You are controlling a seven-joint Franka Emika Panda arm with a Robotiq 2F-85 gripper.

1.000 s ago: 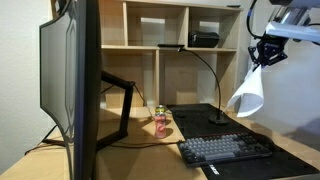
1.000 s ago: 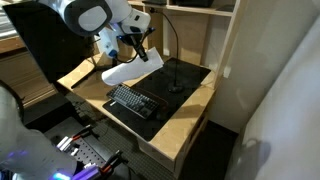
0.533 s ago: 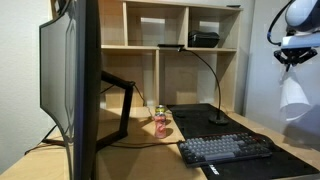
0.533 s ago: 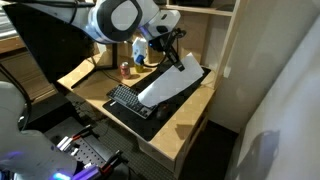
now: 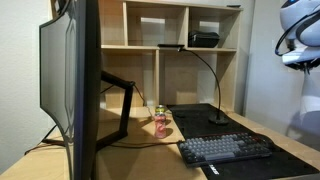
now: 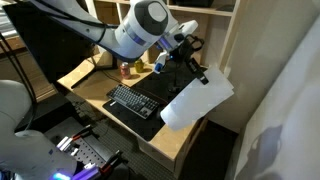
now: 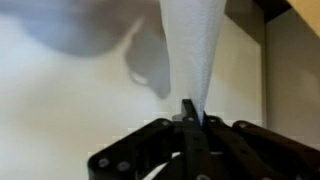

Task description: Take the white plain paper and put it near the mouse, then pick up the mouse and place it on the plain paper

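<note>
Over the desk [image 6: 80, 72], white plain paper [image 6: 195, 103] diagonally down from hand [image 6: 202, 76].

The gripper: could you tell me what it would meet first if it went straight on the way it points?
Past the white plain paper pinched in the gripper, the line seems to reach the pale, shadowed wall; nothing else shows between, though depth is unclear.

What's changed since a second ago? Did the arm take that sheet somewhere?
The arm swung the paper sideways, from above the back of the keyboard out toward the edge of the desk. The fingers stay pinched on its top; it hangs loose. Keyboard, lamp and monitor have not moved.
</note>
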